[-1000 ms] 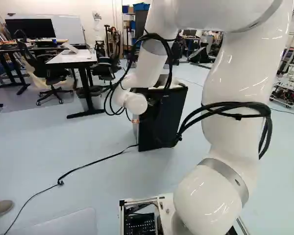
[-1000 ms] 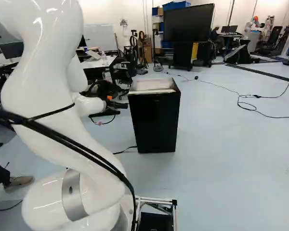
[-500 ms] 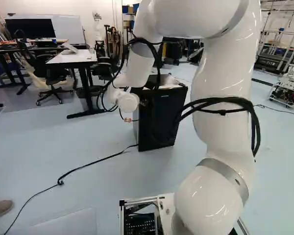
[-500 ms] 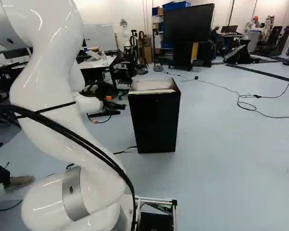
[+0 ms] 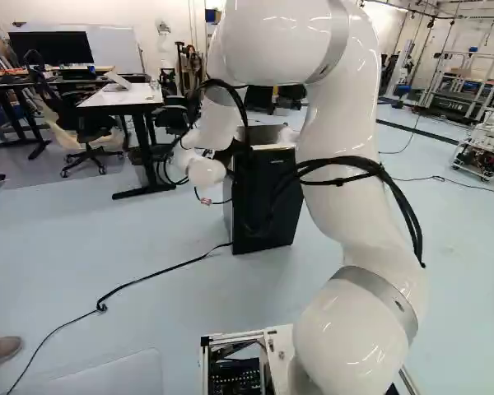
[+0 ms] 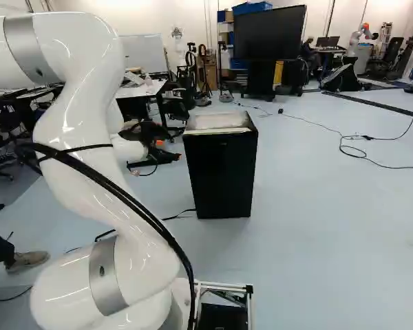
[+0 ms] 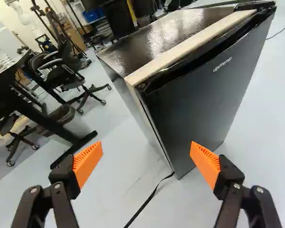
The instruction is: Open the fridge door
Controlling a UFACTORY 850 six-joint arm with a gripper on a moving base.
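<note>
Across the pale floor, the black fridge stands ahead of the gripper, its two fingers spread wide; from the left, dark cables partly hide the fridge's front.

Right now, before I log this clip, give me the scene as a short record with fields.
fridge: black, upright on the floor, ahead of the tool
door: shut
tool: open, nothing gripped
contact with door: none seen
cord: black, on the floor, reaching the fridge's lower corner
background: white-topped desk, left of the fridge in the left base view
task status: door not yet opened
</note>
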